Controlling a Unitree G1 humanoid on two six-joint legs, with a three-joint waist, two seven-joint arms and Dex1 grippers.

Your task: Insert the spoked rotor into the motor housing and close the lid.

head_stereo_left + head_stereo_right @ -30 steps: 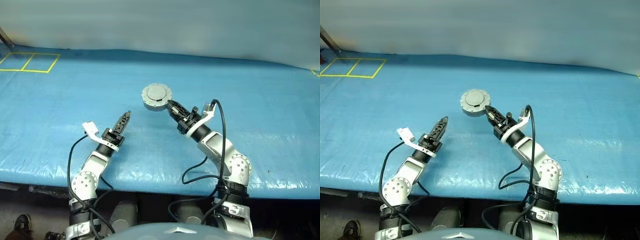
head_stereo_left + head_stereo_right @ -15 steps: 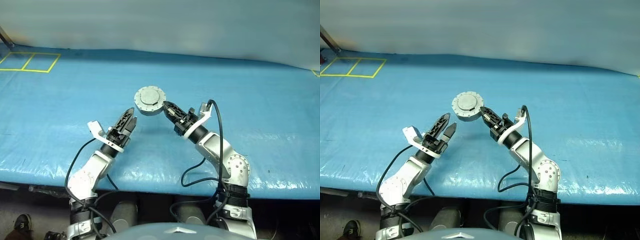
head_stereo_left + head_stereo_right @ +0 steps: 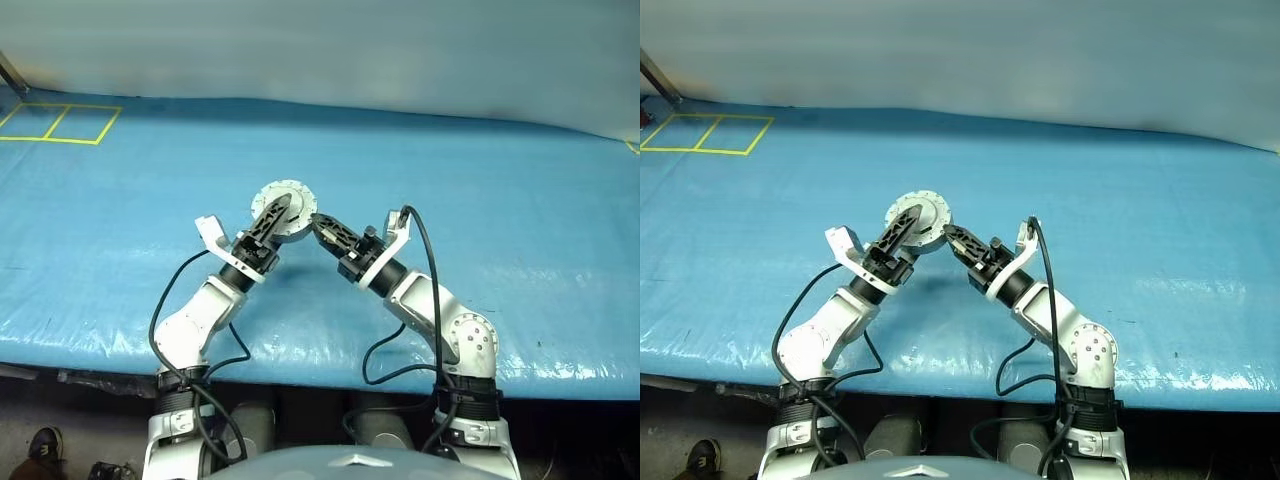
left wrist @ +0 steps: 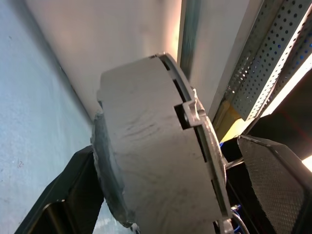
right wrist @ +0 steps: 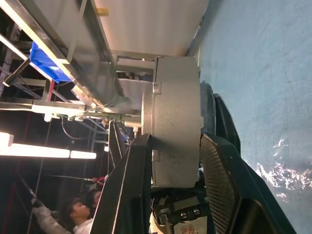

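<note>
My right gripper [image 3: 318,224] is shut on the motor housing [image 5: 178,122], a short silver can held flat above the blue table. The lid [image 3: 298,208], a silvery disc with a notched rim, sits closed on the housing and faces the head camera. In the right wrist view the lid's flange [image 5: 147,126] lies against one finger. My left gripper [image 3: 278,208] is open and reaches in from the left, one finger on each side of the housing wall [image 4: 146,146]. The far finger [image 4: 278,180] stands off the lid's rim. The spoked rotor is hidden.
A blue tarp covers the table [image 3: 480,200]. Yellow tape squares [image 3: 60,123] mark its far left corner. The front edge [image 3: 300,360] runs just below both arms. A person [image 5: 73,212] and metal shelving show behind the housing in the right wrist view.
My right gripper carried the lidded housing to the left. My left gripper rose, swung right and rolled, so its open fingers now straddle the housing.
</note>
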